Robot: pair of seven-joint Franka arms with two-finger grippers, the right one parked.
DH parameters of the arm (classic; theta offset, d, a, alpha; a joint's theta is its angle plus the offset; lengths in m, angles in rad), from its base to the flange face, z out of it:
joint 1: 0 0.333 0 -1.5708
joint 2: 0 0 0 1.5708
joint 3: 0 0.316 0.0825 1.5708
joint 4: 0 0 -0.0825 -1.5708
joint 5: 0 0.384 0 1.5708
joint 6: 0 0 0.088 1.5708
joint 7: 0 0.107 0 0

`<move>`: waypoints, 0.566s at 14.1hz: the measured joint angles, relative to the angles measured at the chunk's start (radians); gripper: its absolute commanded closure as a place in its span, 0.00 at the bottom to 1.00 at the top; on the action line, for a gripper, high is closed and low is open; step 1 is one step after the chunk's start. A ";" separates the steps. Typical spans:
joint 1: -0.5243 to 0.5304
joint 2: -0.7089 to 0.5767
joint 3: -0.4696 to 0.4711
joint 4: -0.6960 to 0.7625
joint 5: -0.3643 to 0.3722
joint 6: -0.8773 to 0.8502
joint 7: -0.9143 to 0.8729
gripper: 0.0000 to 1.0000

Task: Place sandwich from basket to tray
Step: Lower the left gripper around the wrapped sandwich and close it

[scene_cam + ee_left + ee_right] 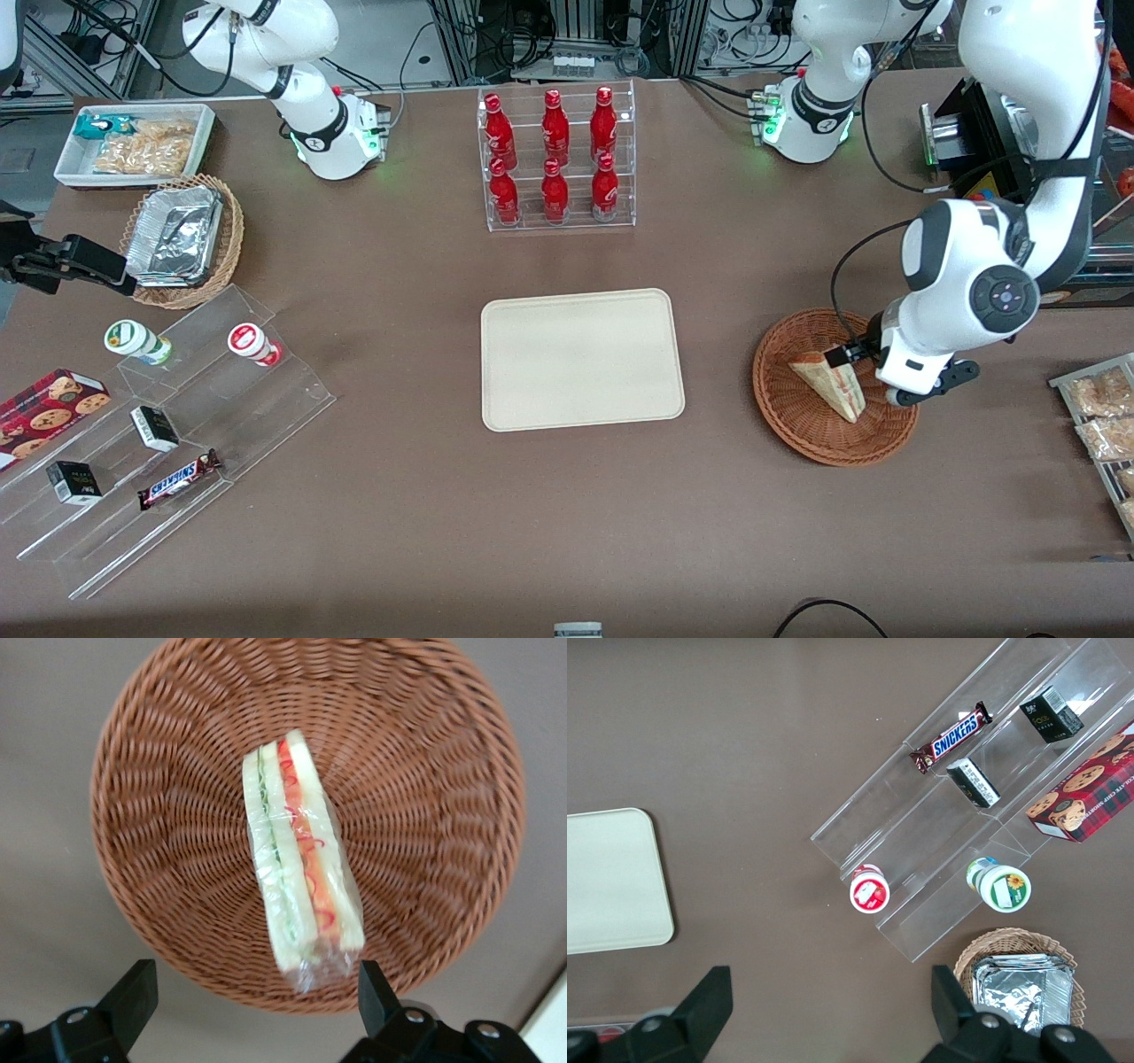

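The gripper [248, 1010] hovers above the basket [797, 425] at the right of the front view, fingers [133, 997] spread wide and empty — the sandwich [297, 859] lies inside, long axis running away from the gap between them.

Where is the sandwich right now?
The sandwich lies in the basket, toward the working arm's end of the table, beside the tray. The open gripper hovers just above it.

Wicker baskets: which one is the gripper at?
The reddish-brown basket holding the sandwich; the gripper, fingers open, hangs over it. The tan basket holds foil containers.
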 measured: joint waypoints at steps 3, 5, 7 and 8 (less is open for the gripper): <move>-0.004 0.032 -0.001 0.001 0.000 0.015 -0.148 0.00; -0.004 0.046 0.000 0.000 0.000 0.015 -0.186 0.00; -0.004 0.057 0.003 0.000 -0.003 0.020 -0.208 0.00; -0.004 0.063 0.004 0.000 -0.004 0.033 -0.225 0.00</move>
